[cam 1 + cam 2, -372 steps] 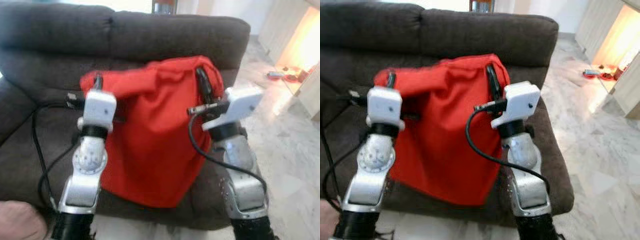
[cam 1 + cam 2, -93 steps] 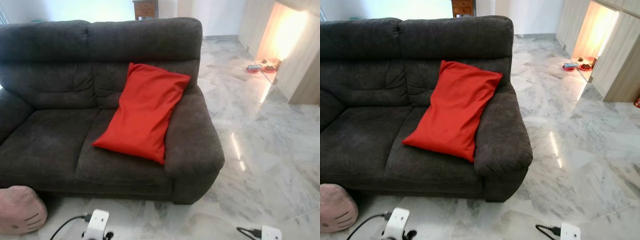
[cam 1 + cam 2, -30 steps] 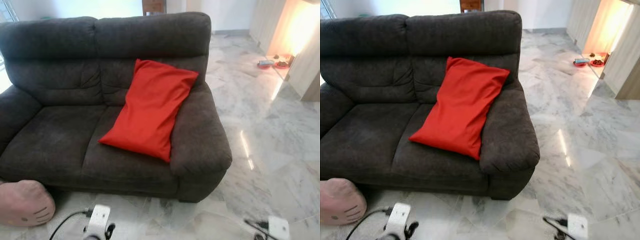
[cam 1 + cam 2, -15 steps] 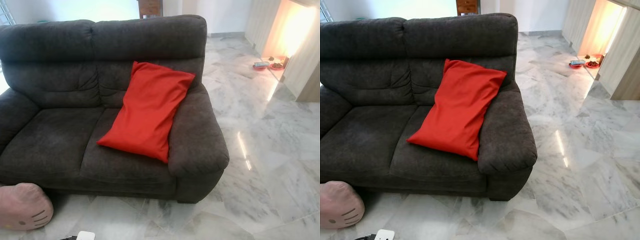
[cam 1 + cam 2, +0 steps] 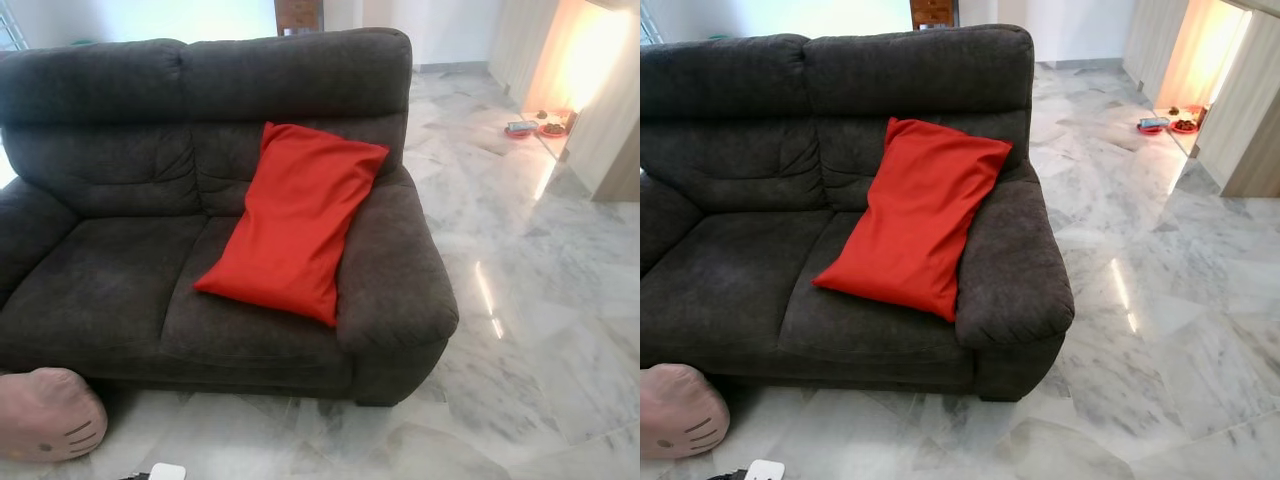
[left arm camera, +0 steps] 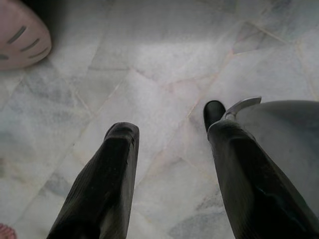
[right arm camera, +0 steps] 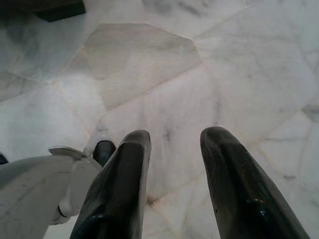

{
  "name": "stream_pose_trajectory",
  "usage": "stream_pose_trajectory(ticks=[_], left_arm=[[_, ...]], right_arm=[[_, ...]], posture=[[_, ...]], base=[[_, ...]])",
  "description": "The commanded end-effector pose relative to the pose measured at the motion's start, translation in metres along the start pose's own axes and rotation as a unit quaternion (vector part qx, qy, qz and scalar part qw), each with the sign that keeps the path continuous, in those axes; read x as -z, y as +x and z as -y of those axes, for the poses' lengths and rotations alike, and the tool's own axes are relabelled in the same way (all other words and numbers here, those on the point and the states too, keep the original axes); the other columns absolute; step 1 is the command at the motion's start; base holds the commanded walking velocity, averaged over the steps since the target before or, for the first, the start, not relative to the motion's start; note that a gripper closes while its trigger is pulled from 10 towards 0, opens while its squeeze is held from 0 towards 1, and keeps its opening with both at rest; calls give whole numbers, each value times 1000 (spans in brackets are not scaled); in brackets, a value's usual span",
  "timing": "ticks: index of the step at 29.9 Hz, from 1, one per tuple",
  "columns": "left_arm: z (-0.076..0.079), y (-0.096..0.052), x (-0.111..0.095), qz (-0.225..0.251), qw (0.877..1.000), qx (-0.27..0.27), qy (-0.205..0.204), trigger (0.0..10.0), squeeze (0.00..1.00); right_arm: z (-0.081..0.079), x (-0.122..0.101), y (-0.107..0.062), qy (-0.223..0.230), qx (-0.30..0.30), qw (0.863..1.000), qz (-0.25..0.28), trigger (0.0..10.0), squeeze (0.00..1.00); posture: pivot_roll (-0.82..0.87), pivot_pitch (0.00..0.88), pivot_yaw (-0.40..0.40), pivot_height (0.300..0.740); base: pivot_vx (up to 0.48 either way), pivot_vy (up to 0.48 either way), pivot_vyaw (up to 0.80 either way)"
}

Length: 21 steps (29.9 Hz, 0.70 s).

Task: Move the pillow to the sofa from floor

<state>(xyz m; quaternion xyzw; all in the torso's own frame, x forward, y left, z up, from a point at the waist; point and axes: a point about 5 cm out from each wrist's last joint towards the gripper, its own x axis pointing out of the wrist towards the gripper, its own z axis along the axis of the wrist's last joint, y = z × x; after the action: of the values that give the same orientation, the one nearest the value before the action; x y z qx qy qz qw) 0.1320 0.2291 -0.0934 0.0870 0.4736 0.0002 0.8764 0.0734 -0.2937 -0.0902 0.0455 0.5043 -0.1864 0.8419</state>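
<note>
- The left gripper (image 6: 169, 144) hangs low over the marble floor (image 6: 164, 64), its two black fingers parted with nothing between them (only bare tile shows in the gap).
- The right gripper (image 7: 174, 144) also points down at the floor, fingers spread and empty.
- Near the left gripper, a pink plush cushion with a cartoon face (image 5: 45, 415) lies on the floor at the foot of the sofa.
- The red pillow (image 5: 300, 215) lies on the dark grey sofa (image 5: 120, 180), leaning tilted against the backrest and the robot's right-hand armrest (image 5: 395, 270), its lower corner on the seat.
- The pillow is well apart from both grippers, up and ahead of them, with neither touching it.
- Judged from this, the task looks done: the pillow is off the floor and settled on the sofa, with nothing left but to stand clear.
</note>
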Motion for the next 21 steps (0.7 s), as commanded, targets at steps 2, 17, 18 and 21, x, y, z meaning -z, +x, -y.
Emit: stream_pose_trajectory(ticks=[2,17,18,21], left_arm=[[-9,-2,4,-3,1000,-7,3,10000,0],[-10,-3,4,3,1000,-1,-3,10000,0],[-11,-3,4,3,1000,-1,-3,10000,0],[-13,-4,6,1,1000,-1,-2,10000,0]], right_arm=[[-2,-1,0,-1,-7,1000,7,10000,0],[0,4,-2,4,-7,1000,10,10000,0],[0,4,-2,4,-8,1000,10,10000,0],[-1,5,-2,5,-9,1000,9,10000,0]], posture=[[-37,13,46,740],[-51,12,51,740],[-53,8,53,740],[-53,1,55,740]], base=[[0,324,0],[0,345,0],[0,364,0],[0,363,0]])
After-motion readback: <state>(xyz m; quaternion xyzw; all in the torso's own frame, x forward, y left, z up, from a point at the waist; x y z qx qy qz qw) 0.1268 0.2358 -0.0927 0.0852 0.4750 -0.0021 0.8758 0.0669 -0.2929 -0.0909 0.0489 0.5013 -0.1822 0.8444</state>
